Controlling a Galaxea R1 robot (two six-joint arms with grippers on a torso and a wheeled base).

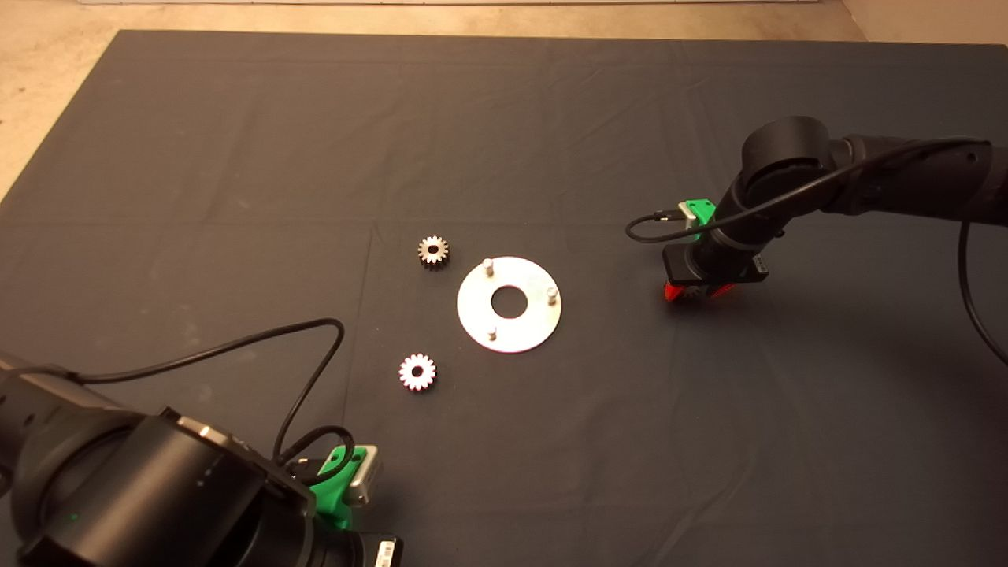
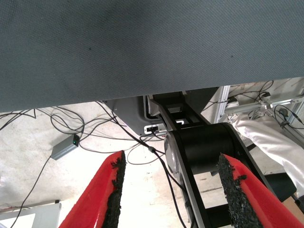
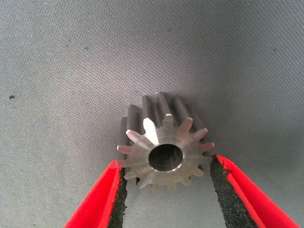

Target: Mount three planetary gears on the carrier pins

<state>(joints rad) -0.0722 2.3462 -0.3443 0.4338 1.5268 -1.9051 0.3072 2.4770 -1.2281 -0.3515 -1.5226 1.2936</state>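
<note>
On the mat lies the round silver disc (image 1: 529, 331), and its three carrier pins (image 1: 488, 266) stand bare. Two planetary gears rest loose on the mat, one (image 1: 433, 251) just beyond the disc's left side and one (image 1: 417, 372) nearer me to its left. My right gripper (image 1: 693, 291) is down at the mat, to the right of the disc. In the right wrist view its pads (image 3: 121, 190) press both sides of a third planetary gear (image 3: 164, 133), which lies flat on the mat. My left gripper (image 2: 173, 159) waits open at the head view's lower left edge, holding nothing.
The dark mat (image 1: 236, 157) stretches wide around the parts, with bare floor beyond its far edge. Black cables loop from both arms over the mat. The left wrist view shows the mat's edge, floor cables and a small grey box (image 2: 65, 147).
</note>
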